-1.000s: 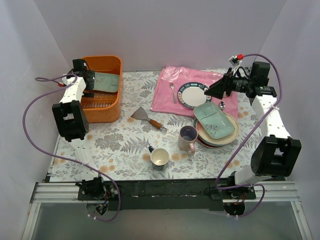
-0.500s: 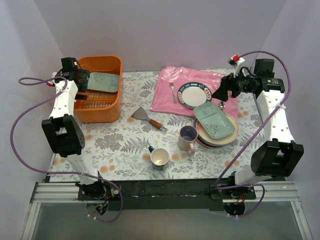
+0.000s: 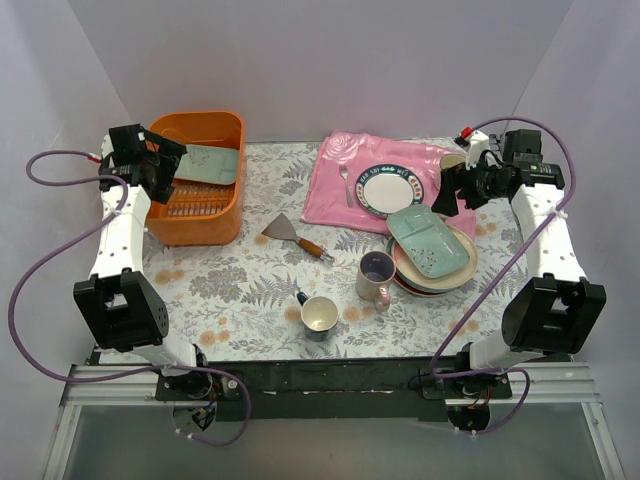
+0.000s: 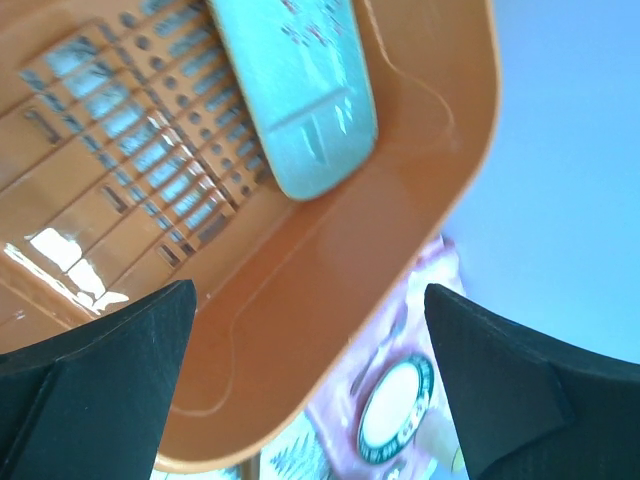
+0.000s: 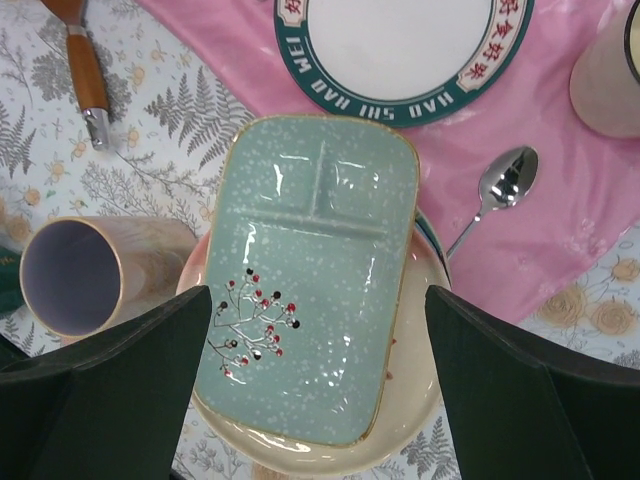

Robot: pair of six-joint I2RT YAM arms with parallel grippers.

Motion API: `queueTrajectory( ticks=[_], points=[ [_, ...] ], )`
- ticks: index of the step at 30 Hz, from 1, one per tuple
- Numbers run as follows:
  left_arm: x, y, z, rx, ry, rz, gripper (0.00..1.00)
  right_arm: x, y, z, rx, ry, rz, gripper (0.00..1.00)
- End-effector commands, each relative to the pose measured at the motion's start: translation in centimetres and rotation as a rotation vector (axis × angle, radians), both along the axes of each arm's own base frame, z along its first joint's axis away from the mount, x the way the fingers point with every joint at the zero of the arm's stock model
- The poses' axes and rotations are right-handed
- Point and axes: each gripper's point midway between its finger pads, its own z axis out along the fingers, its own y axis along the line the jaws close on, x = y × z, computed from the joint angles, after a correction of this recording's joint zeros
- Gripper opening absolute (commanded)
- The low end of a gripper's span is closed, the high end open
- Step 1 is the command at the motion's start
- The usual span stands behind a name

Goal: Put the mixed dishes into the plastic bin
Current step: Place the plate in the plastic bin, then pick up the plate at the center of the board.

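Note:
The orange plastic bin [image 3: 197,222] stands at the back left, and one mint-green tray-plate [image 3: 208,163] leans inside it. My left gripper [image 3: 163,166] hangs open and empty over the bin's left rim; its wrist view shows that tray [image 4: 300,90] on the slotted base. At the right, a second mint tray [image 3: 430,238] tops a stack of plates [image 3: 438,278]. My right gripper [image 3: 446,190] hovers open above that tray [image 5: 310,270], which rests on a cream plate [image 5: 415,420]. A lilac mug [image 3: 376,275] stands against the stack's left side.
A pink cloth [image 3: 335,200] at the back holds a dark-rimmed white plate [image 3: 388,188] and a spoon [image 5: 500,190]. A wooden-handled scraper [image 3: 295,237] lies mid-table. A cream mug [image 3: 320,315] stands near the front. Another mug [image 5: 610,80] sits at the cloth's right end.
My left arm has drawn back leftward from inside the bin, leaving the mint tray there. My right gripper has shifted right and nearer, over the plate stack, its jaws a little wider.

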Motion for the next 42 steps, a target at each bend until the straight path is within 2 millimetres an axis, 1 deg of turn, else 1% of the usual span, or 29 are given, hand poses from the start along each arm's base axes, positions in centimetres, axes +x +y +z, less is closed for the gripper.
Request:
queueTrajectory(
  ticks=[1,4,5,6,7,11,13,14,17,20,22,26,31,37,38,42],
  points=[
    [-0.5,-2.9,3.5,0.019,-0.137,-0.201,0.98,-0.7,-1.3,-0.5,-0.037,0.019,-0.055,0.96],
    [-0.6,-5.0,4.3,-0.009,-0.190,-0.327,0.98,-0.8,-1.8,-0.9,-0.045,0.028,-0.069,0.98],
    [-0.6,-6.3,4.8,-0.025,-0.219,-0.397,0.98,-0.8,-1.9,-0.9,-0.052,0.022,-0.059,0.99],
    [-0.6,-6.9,5.1,-0.029,-0.233,-0.430,0.98,-0.9,-2.0,-1.0,-0.054,0.024,-0.056,0.99],
    [-0.7,-7.3,5.3,-0.007,-0.247,-0.471,0.98,-0.9,-2.2,-1.1,-0.056,0.024,-0.057,0.99],
    [-0.9,-10.6,6.5,0.011,-0.312,-0.633,0.98,-1.4,-2.5,-1.9,-0.042,0.054,-0.054,0.98],
    [-1.3,-11.9,6.9,0.000,-0.333,-0.693,0.98,-1.6,-2.5,-2.1,-0.030,0.061,-0.045,0.99],
    [-1.4,-12.8,7.0,-0.003,-0.352,-0.729,0.98,-1.6,-2.5,-2.1,-0.026,0.062,-0.045,0.99],
    [-2.1,-14.7,7.1,-0.036,-0.386,-0.809,0.98,-1.9,-2.4,-2.6,-0.011,0.081,-0.035,0.98],
    [-2.9,-16.2,7.4,-0.067,-0.415,-0.873,0.98,-2.1,-2.4,-3.2,0.000,0.101,-0.029,0.98],
    [-3.6,-17.2,7.1,-0.094,-0.419,-0.908,0.98,-2.3,-2.3,-3.5,0.006,0.113,-0.026,0.98],
    [-4.4,-18.7,7.4,-0.115,-0.448,-0.961,0.98,-2.6,-2.1,-4.0,0.011,0.128,-0.005,0.97],
    [-5.0,-19.3,7.8,-0.120,-0.464,-0.982,0.98,-2.8,-2.3,-4.9,0.000,0.159,-0.008,0.95],
    [-5.4,-19.7,7.8,-0.147,-0.472,-0.993,0.98,-2.9,-2.6,-6.9,-0.002,0.229,-0.027,0.80],
    [-5.4,-19.7,7.7,-0.151,-0.474,-0.990,0.98,-2.9,-2.6,-7.4,0.000,0.250,-0.030,0.76],
    [-5.5,-19.9,7.6,-0.163,-0.481,-0.994,0.98,-2.4,-3.2,-8.6,-0.022,0.276,-0.050,0.67]
  ],
)
